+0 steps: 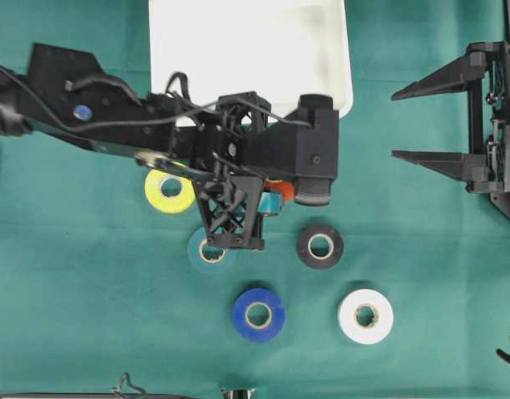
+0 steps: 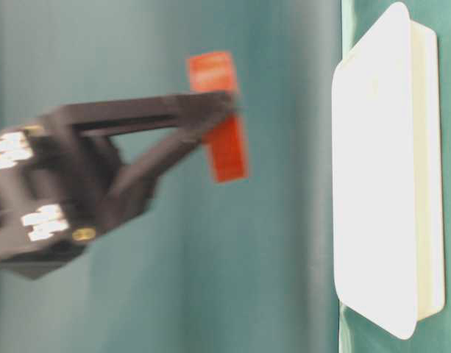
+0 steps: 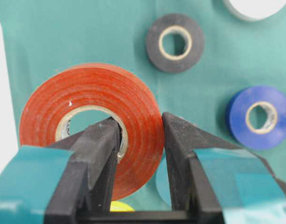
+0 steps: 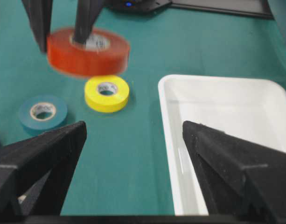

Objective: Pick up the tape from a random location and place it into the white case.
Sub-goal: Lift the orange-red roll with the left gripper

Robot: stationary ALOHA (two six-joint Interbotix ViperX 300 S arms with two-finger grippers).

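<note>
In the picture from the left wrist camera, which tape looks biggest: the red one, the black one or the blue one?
1. Red tape: looks far the biggest, but the left hand holds it close to the camera, so that is unsure.
2. Black tape and blue tape: look about alike.

Spread under everything, a green cloth [image 1: 88,291]. Seen from the left wrist past the left fingers [image 3: 98,158]:
- Beyond the tips, up and to the right, lying flat: a black roll [image 3: 154,51].
- Right of the right-hand finger, well apart: a blue roll [image 3: 238,121].
- Farther than the black one, cut off by the top edge: a white roll [image 3: 254,9].
- Below, peeking out between the fingers: a sliver of yellow roll [image 3: 115,206] and an edge of pale blue roll [image 3: 161,184].
</note>
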